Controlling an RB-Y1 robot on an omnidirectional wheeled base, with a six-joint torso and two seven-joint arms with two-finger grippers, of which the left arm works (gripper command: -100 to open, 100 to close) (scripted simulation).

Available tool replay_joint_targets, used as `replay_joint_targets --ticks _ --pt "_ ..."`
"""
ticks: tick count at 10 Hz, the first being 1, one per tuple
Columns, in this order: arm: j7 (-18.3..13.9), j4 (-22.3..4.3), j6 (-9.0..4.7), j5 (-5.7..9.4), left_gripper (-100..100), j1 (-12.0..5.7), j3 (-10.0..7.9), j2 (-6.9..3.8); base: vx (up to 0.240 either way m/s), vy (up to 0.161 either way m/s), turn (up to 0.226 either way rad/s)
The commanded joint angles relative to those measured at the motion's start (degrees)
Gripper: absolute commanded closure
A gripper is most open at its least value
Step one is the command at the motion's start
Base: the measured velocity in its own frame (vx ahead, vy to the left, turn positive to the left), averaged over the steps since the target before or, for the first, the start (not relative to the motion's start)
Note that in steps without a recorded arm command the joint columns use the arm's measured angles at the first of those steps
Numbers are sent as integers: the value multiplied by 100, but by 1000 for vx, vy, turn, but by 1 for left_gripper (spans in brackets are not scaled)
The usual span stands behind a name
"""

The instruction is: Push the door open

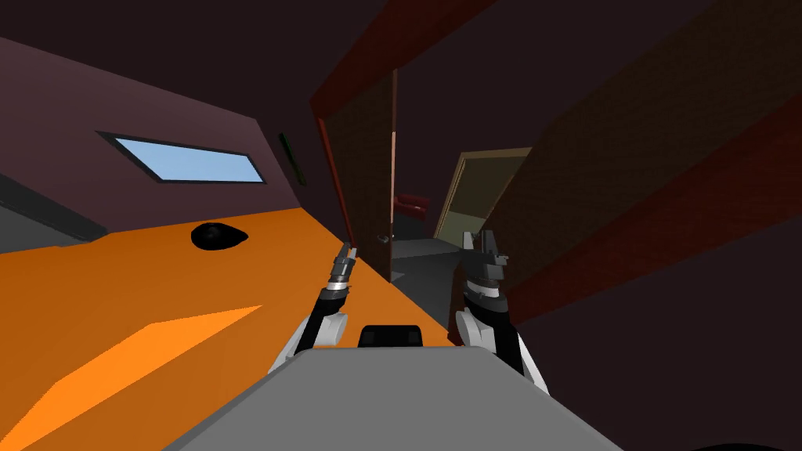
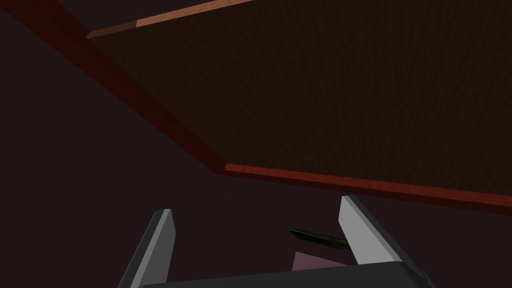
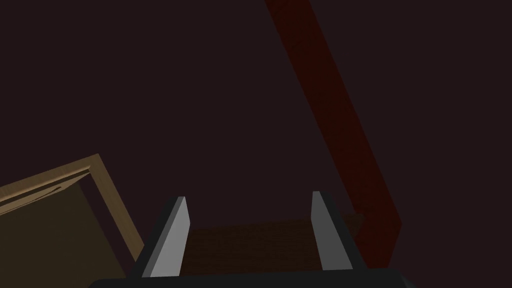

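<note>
Both arms reach forward, jaws open and empty. The left arm (image 1: 330,297) points at the door (image 1: 366,168), which stands ajar just ahead in its red frame (image 2: 150,107). The right arm (image 1: 484,301) faces the gap. A black thing (image 1: 219,235) lies on the orange floor (image 1: 117,282), off to the left.

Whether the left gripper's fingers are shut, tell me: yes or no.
No, in the left wrist view the left gripper has its two fingers standing well apart, gripping nothing.
</note>
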State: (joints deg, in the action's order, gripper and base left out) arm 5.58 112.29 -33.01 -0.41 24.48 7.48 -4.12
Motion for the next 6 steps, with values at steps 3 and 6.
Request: replay_joint_targets --ticks 3,6 --pt "-99 -599 -112 -3 -100 -168 134 -48 73 90 -99" --pt "-173 -1155 -203 -14 -100 -318 260 -67 84 105 -101"
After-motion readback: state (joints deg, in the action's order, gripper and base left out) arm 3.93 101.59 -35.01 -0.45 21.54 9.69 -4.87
